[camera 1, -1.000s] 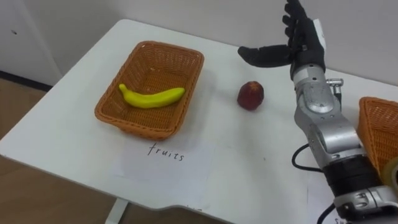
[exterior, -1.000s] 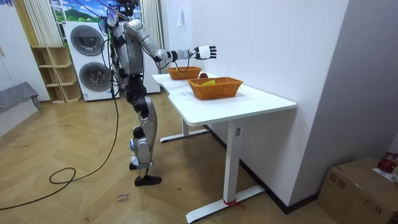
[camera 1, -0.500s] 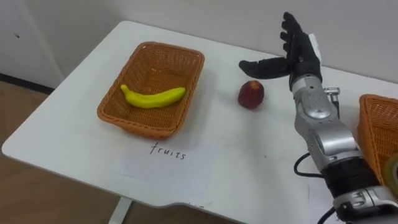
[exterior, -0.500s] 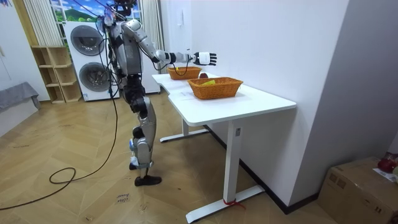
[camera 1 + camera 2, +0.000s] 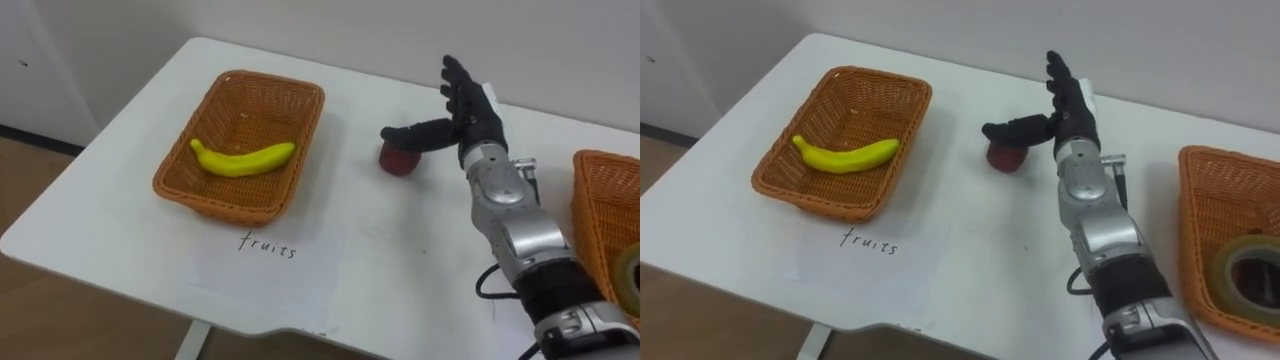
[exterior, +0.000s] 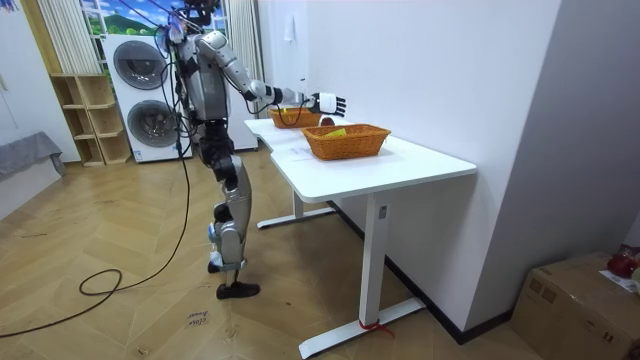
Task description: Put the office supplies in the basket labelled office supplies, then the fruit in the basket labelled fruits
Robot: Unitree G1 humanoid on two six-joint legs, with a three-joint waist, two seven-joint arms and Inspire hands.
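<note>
a white rectangular table (image 5: 420,260) carries a woven orange wicker basket (image 5: 228,203) near its left end, and a yellow banana (image 5: 245,158) lies crosswise on the basket's floor. in front of that basket, towards the table's near edge, a sheet of white paper with a handwritten word (image 5: 265,262) lies flat. a small dark red apple (image 5: 398,163) sits on the bare tabletop just right of the basket, apart from it and closer to the far edge than to the near one. the robot's right hand (image 5: 468,105) hovers right at the apple, with its fingers straight and spread, pointing away towards the far edge, and holding nothing. its thumb (image 5: 415,132) sticks out to the left across the top of the apple; whether it touches the fruit cannot be told. at the table's right end stands a second woven orange wicker basket (image 5: 600,215) with a roll of clear tape (image 5: 1248,243) lying flat in it. in the room view the robot stands upright at the table's long edge, its right arm stretched out over the tabletop.
</note>
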